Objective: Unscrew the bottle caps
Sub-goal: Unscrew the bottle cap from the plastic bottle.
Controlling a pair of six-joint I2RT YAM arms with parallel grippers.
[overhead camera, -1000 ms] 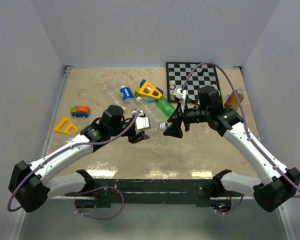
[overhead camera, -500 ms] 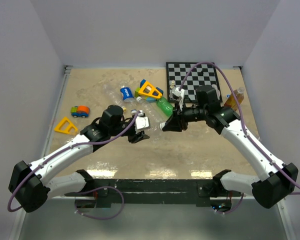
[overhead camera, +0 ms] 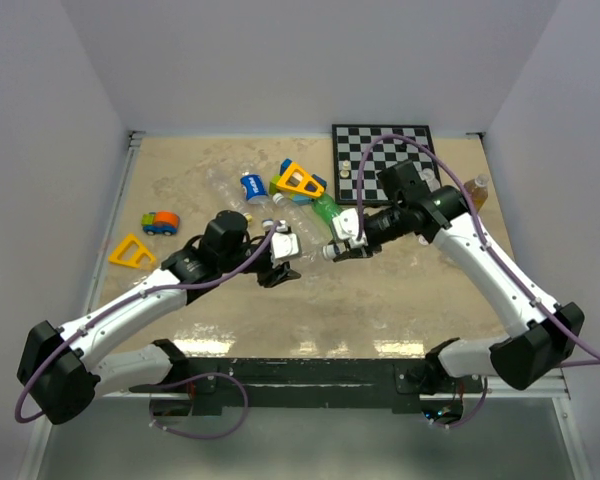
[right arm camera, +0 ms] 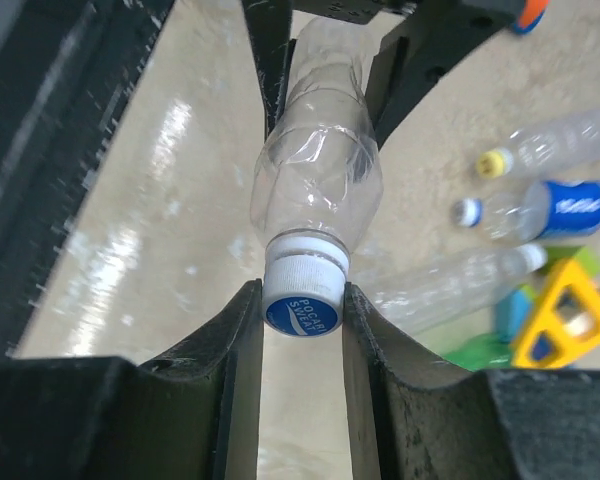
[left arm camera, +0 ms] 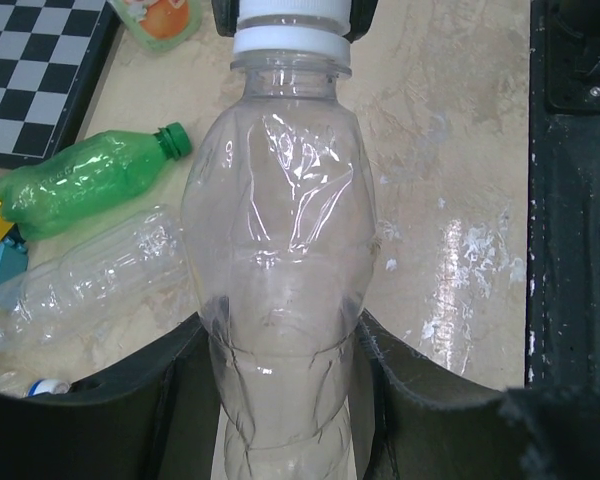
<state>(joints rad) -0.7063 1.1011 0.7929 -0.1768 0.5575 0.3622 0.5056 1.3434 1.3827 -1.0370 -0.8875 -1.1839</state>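
The clear bottle [left arm camera: 280, 230] is clamped around its lower body by the left gripper [left arm camera: 285, 375], evidently so that it cannot spin. Its white, blue-topped cap [right arm camera: 301, 310] is pinched from both sides by the right gripper [right arm camera: 302, 288], whose jaws are drawn narrow on it, as a twist would require. In the overhead view the cap is pointed toward 3 o'clock. A green bottle [left arm camera: 80, 185] and a blue-labelled bottle [right arm camera: 565, 208], both capped, are left lying toward 12 o'clock. The threads are hidden, so looseness cannot be judged. The bottle's base is cut off at the left wrist, and overhead the cap shows between the right gripper's fingers.
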